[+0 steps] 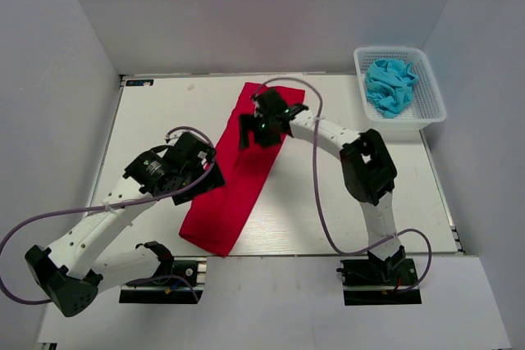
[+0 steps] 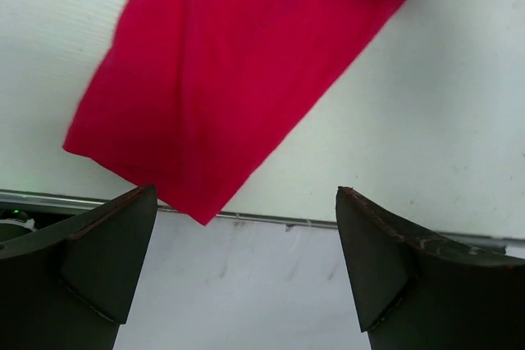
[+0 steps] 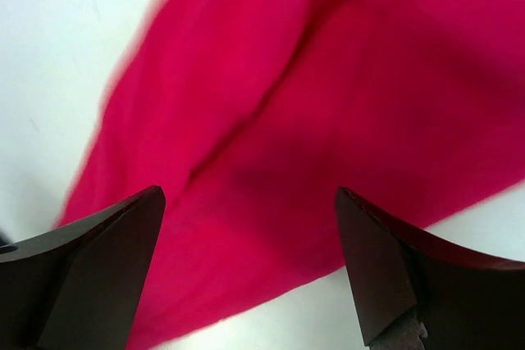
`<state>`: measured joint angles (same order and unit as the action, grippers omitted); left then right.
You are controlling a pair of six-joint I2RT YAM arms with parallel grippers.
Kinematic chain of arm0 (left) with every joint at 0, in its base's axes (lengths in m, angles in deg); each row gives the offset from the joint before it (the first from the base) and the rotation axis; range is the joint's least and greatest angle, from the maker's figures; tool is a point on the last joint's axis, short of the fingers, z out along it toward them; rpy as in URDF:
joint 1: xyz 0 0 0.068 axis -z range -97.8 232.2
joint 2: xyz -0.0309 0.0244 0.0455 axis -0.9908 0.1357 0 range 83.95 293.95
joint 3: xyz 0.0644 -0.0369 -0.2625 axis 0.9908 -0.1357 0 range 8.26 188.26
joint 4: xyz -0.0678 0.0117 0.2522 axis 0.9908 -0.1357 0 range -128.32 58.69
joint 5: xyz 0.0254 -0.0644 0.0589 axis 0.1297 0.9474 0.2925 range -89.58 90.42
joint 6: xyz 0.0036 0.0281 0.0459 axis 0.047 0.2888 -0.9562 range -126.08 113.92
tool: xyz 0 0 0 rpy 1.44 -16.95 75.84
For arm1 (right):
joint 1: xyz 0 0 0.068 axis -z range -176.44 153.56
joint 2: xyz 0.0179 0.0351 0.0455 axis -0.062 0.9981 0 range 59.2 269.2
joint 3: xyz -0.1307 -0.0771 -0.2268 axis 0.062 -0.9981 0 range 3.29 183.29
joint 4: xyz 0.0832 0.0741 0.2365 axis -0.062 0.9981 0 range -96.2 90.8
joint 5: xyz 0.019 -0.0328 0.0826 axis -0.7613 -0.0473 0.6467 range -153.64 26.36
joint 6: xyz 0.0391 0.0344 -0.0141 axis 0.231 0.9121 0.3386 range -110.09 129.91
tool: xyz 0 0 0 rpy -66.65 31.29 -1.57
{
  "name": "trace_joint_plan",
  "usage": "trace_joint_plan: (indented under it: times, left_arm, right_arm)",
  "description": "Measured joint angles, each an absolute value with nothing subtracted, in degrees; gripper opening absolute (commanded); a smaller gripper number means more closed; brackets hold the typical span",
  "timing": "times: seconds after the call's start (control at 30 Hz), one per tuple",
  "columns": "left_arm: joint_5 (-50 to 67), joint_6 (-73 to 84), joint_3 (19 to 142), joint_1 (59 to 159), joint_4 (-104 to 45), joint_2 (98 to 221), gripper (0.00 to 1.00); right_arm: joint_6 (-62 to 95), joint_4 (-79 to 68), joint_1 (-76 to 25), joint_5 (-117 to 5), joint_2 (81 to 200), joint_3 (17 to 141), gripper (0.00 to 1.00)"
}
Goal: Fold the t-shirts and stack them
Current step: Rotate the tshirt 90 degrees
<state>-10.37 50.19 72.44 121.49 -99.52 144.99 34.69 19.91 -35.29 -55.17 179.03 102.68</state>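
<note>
1. Red t-shirt (image 1: pixel 246 171): plain bright red cloth with no print, folded into a long narrow strip. It lies flat on the white tabletop (image 1: pixel 369 202). In the top view it runs on a diagonal from upper centre down to lower left of centre, and its lower end stops close to the tabletop's near edge. A soft lengthwise crease shows in both wrist views.
2. Turquoise t-shirt (image 1: pixel 390 85): light blue-green cloth, crumpled in a heap and not folded. It sits inside the white mesh basket (image 1: pixel 435 86) at the upper right of the top view, well apart from the red strip and from both arms.
3. Left fingers (image 2: pixel 98 260): spread wide, with nothing between them. In the top view they sit at the left edge of the strip, about midway along it. In the left wrist view the strip's lower end fills the upper left and centre, and its corner points down just beside the left fingertip. Bare tabletop lies to the right.
4. Right fingers (image 3: pixel 394 268): spread wide and pinching nothing. In the top view they are over the upper part of the strip. In the right wrist view red cloth spans nearly the whole frame above and between the tips. Whether the tips touch the cloth cannot be told.
</note>
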Motion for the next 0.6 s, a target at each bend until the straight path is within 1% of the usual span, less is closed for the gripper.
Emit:
trace_joint_plan:
  times: [0.17, 0.27, 0.43, 0.6]
  left_arm:
    - [-13.97, 51.24, 72.84, 121.12, -101.09, 144.38, 1.0]
    - [-14.37, 51.45, 72.84, 121.01, -101.12, 145.1, 1.0]
    - [-14.32, 50.99, 72.84, 120.99, -100.07, 146.28, 1.0]
    - [-10.85, 48.0, 72.82, 120.97, -96.72, 151.04, 1.0]
  right_arm:
    - [37.72, 18.79, -40.37, -51.57, 181.35, 94.4, 0.9]
    - [39.17, 15.91, -40.04, -51.48, 180.47, 92.83, 0.9]
    - [41.77, 12.32, -36.91, -51.15, 177.17, 86.18, 0.9]
    - [42.36, 11.32, -30.25, -50.08, 172.71, 79.6, 0.9]
